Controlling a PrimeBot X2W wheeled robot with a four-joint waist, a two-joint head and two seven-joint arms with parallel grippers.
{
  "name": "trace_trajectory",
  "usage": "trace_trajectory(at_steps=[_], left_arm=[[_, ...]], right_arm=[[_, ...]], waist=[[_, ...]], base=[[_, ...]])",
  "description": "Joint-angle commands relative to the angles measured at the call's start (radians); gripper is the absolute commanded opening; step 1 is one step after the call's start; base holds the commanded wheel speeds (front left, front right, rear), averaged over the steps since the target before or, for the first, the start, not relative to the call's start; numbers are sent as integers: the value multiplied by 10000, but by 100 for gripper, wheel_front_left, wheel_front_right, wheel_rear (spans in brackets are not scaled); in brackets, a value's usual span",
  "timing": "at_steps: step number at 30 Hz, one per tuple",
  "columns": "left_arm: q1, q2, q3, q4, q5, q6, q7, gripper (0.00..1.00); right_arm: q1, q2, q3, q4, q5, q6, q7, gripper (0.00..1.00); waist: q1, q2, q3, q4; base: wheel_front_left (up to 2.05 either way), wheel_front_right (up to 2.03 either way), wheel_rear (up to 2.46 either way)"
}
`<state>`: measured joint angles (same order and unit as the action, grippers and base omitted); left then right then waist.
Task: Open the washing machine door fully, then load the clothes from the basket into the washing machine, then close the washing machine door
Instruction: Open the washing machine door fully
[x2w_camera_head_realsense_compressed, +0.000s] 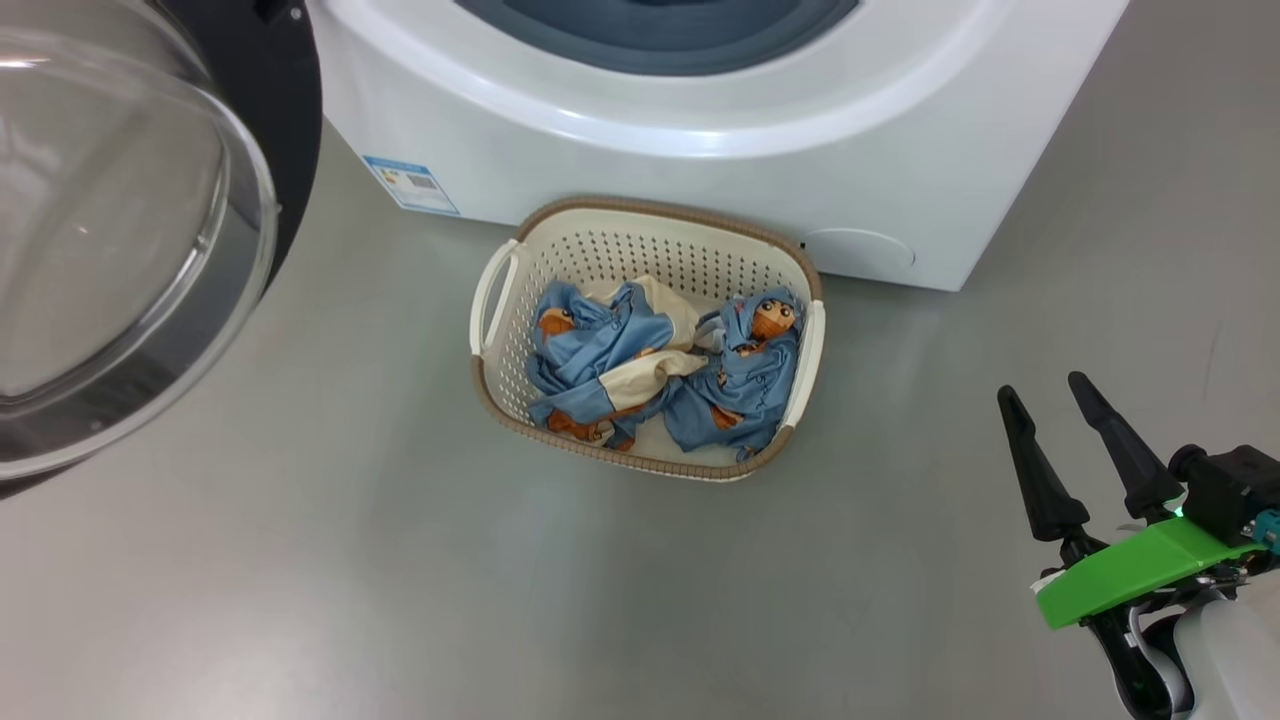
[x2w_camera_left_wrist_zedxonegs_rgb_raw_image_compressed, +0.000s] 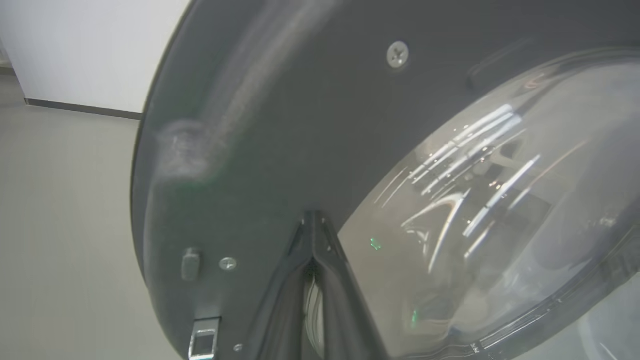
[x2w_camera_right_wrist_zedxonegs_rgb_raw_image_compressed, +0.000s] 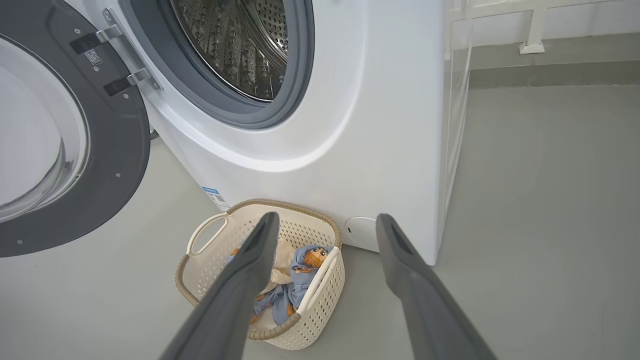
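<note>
Door (x2w_camera_head_realsense_compressed: 120, 250) stands wide open on the left, with the left gripper (x2w_camera_left_wrist_zedxonegs_rgb_raw_image_compressed: 312, 217) pinched shut and its tips against the dark rim (nothing held). Clothes (x2w_camera_head_realsense_compressed: 650, 370) sit in the basket (x2w_camera_head_realsense_compressed: 620, 250), right in front of the washing machine (x2w_camera_head_realsense_compressed: 700, 150). Right gripper (x2w_camera_head_realsense_compressed: 1042, 386) is spread wide, empty.

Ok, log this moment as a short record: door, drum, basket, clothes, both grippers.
door: washing machine door stands open, on the robot's left
drum: drum exposed, no cloth visible inside
basket: basket on the floor just before the washing machine
clothes: clothes bunched in the basket
left: left gripper shut, tips close to the door's inner face
right: right gripper open, empty, right of the basket
</note>
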<state>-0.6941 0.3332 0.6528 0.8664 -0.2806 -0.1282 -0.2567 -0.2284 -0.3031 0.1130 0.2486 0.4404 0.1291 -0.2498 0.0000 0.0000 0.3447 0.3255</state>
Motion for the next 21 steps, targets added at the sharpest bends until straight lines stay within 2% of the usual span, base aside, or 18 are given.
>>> trace_trajectory(at_steps=[1,9,11,15,16,17,18,19,21], left_arm=[[271,612,198,-342,-61,-9,-51,0],[1786,-363,-327,-1983,-669,-22,-51,0],[2270,-560,-426,-2389,-770,-23,-51,6],[3138,-1029,-692,-3103,-878,-23,-51,43],[3335,-1113,-794,-3272,-832,-23,-51,48],[3535,-1187,-895,-3438,-757,-23,-51,71],[3714,-1301,-955,-3611,-714,-24,-51,87],[3910,-1403,-1084,-3788,-626,-24,-51,99],[4278,-1598,-1320,-4141,-473,-24,-51,100]], right_arm=[[50,12,214,-188,-50,16,-120,100],[328,130,240,-127,59,16,-120,100],[412,162,267,-119,89,16,-120,100],[564,195,309,-88,157,16,-120,100],[600,205,324,-80,171,16,-120,100],[639,218,343,-72,183,16,-120,100],[678,227,357,-64,199,16,-120,100],[723,236,373,-58,218,16,-120,100],[805,253,404,-73,250,16,-120,100]], waist=[[0,0,-153,7],[0,0,-892,97],[0,0,-1090,110],[0,0,-1423,138],[0,0,-1506,138],[0,0,-1586,131],[0,0,-1665,124],[0,0,-1747,110],[0,0,-1865,54]], base=[[0,0,0],[0,0,0],[0,0,0],[0,0,0],[0,0,0],[0,0,0],[0,0,0],[0,0,0],[0,0,0]])
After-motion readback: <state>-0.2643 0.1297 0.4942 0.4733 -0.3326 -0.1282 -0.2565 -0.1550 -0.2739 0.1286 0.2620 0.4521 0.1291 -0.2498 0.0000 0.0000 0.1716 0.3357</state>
